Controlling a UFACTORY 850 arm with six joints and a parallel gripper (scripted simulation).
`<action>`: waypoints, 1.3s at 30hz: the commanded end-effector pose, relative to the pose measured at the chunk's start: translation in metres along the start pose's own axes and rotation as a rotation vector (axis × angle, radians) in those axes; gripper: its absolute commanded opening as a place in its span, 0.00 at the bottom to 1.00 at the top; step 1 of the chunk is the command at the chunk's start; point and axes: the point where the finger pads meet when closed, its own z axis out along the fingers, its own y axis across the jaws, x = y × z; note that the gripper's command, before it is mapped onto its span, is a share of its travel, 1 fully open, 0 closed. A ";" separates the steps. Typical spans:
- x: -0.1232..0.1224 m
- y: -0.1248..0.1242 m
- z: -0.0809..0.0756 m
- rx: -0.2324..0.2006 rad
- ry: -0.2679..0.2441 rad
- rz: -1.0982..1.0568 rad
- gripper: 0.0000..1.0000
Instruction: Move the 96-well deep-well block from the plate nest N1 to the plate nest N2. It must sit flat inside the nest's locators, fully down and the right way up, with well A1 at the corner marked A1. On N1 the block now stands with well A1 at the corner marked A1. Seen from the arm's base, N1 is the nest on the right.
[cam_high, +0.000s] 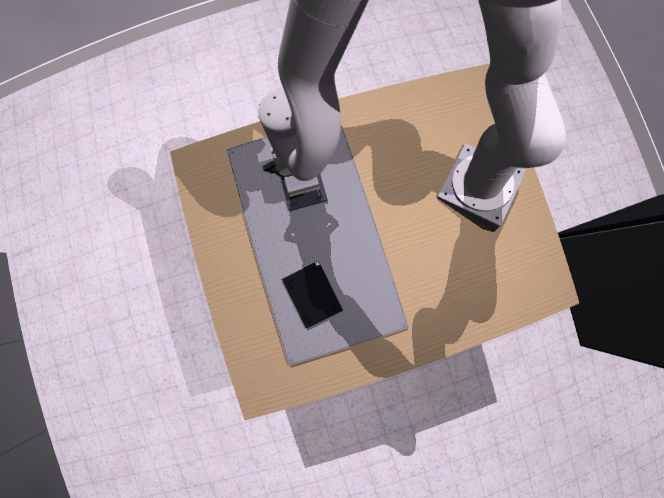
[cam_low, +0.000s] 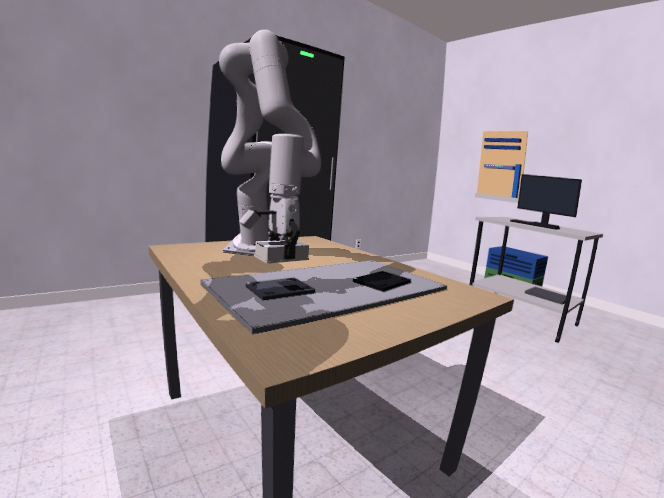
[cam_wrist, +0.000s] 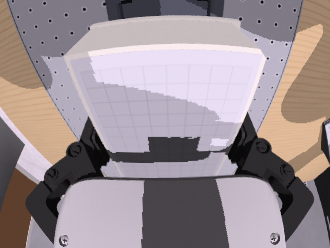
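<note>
Wrist: block (cam_wrist: 169, 102) between pincer (cam_wrist: 169, 152) fingers

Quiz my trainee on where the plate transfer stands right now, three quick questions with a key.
1. True or false: the deep-well block is seated in nest N1.
2. The gripper is: A) open with nothing in it, B) shut on the block, C) out of view.
3. Fill in: nest N2 is ____ (occupied or vacant).

Key: 1 false, the block hangs clear above N1; 2 B; 3 vacant.
</note>
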 end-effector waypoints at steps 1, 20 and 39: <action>0.000 -0.001 -0.005 0.001 0.000 0.000 0.00; -0.013 -0.003 -0.007 0.002 0.000 -0.133 0.00; -0.069 -0.013 -0.007 0.002 0.000 -0.192 0.00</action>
